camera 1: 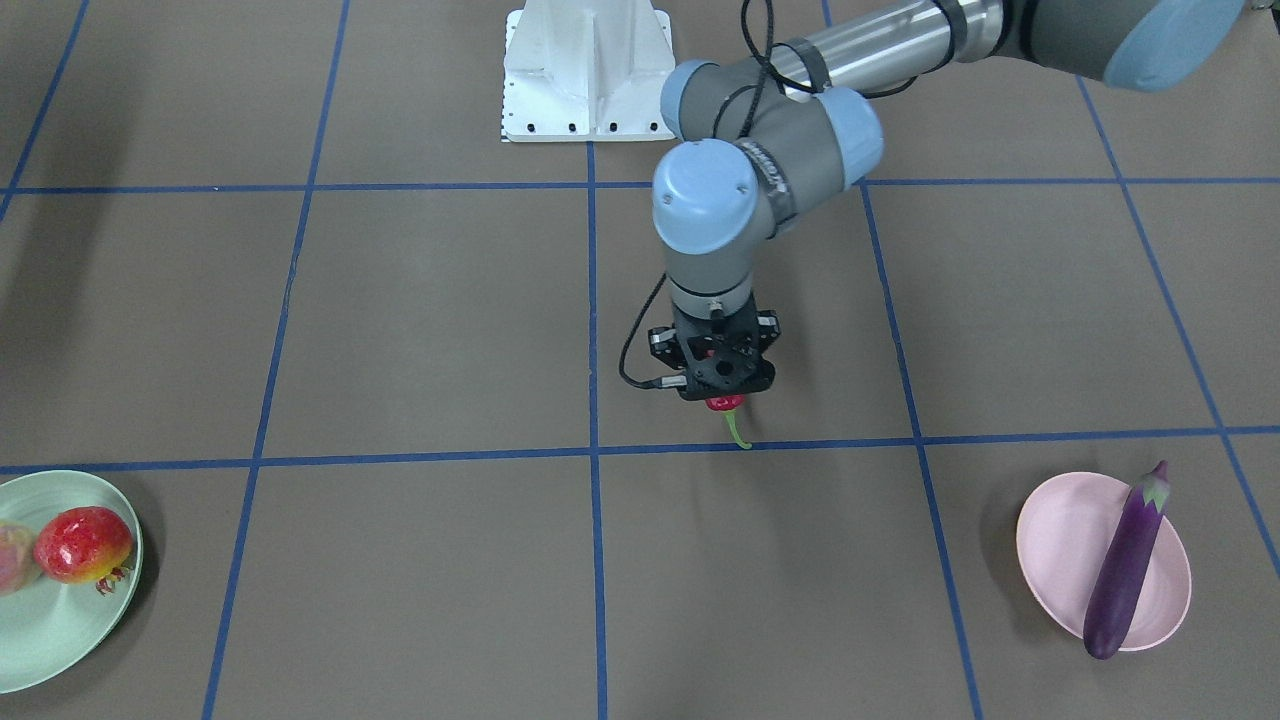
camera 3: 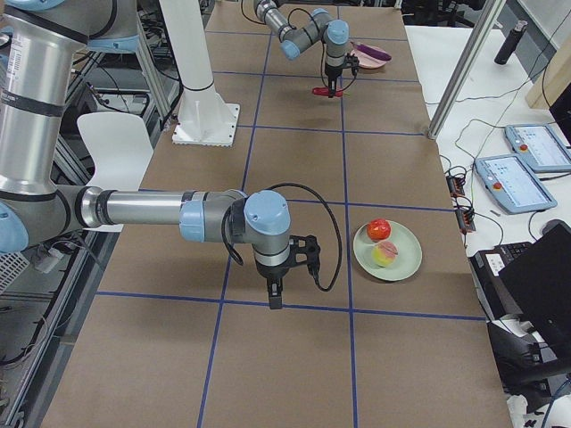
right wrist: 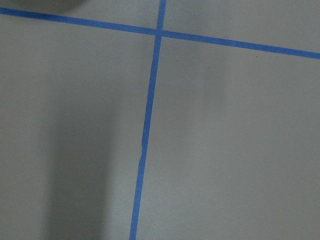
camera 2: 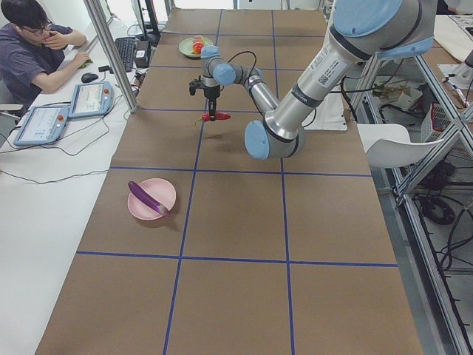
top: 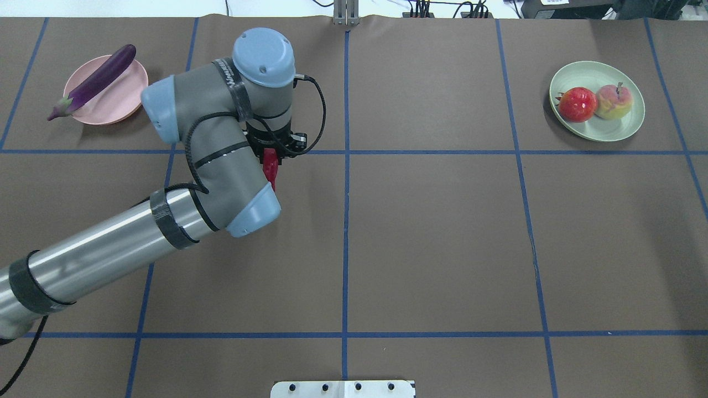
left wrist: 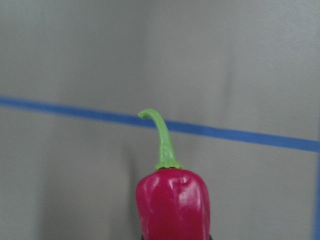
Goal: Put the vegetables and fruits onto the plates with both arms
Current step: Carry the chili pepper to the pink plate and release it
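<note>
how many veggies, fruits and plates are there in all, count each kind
vegetables: 2 (eggplant, chili)
fruits: 2 (pomegranate, peach)
plates: 2 (pink plate, green plate)
total: 6

We are looking at a brown tabletop [top: 442, 249] carrying blue tape lines [camera 1: 420, 457]. The white base block [camera 1: 588, 70] is sitting at its edge; a pink plate [camera 1: 1060, 540] and a mint green plate [camera 1: 60, 620] are lying well apart from that block, toward opposite ends.
</note>
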`<state>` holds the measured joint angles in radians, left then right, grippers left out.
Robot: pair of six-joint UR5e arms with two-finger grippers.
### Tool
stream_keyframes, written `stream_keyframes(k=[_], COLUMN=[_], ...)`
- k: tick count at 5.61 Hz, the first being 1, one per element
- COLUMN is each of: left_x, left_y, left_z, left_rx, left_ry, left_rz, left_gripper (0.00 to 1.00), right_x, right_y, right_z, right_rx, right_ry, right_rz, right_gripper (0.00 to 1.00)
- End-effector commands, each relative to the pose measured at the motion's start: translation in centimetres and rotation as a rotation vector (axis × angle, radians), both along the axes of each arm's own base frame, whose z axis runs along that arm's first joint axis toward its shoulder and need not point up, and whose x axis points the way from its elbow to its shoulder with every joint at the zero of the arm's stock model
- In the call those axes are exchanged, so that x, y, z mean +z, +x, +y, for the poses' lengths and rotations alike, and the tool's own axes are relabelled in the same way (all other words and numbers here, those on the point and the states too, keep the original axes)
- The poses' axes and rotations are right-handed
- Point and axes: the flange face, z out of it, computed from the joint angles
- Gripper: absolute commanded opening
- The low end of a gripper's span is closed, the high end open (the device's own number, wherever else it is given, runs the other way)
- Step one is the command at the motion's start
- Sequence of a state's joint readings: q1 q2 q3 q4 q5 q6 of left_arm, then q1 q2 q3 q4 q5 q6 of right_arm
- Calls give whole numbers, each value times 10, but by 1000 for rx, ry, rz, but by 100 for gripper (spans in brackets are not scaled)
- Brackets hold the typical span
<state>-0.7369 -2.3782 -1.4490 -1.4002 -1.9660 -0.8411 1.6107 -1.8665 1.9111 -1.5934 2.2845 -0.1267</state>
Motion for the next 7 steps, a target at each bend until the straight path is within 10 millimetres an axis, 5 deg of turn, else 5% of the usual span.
stream_keyframes(k=[1,2,3,4,5,6,7], left_x=[90,137,221,316,329,329,326], left_y=[-122,-176,-226,-253,-254,-255,-255], left_z=[-63,-85,-126,-146,-147,-147,-148], left_rx=[313,461,585,609,605,602,579], left_ry=[220,332,465,568,585,585,572], left_rz=[-32,-47,23,89,91,91,93], left_gripper=[0,0,0,0,20,99,100], right_x=[1,1,0,0,0,0,0], right_y=[0,0,0,0,0,0,0], right_z=[0,0,-1,0,-1,-1,-1], right_rx=[1,1,1,2,2,3,3], right_ry=[-1,-1,0,-2,1,0,0], right_rz=[-1,-1,-1,-3,-1,-3,-3], right_gripper=[100,100,100,100,100,100,100])
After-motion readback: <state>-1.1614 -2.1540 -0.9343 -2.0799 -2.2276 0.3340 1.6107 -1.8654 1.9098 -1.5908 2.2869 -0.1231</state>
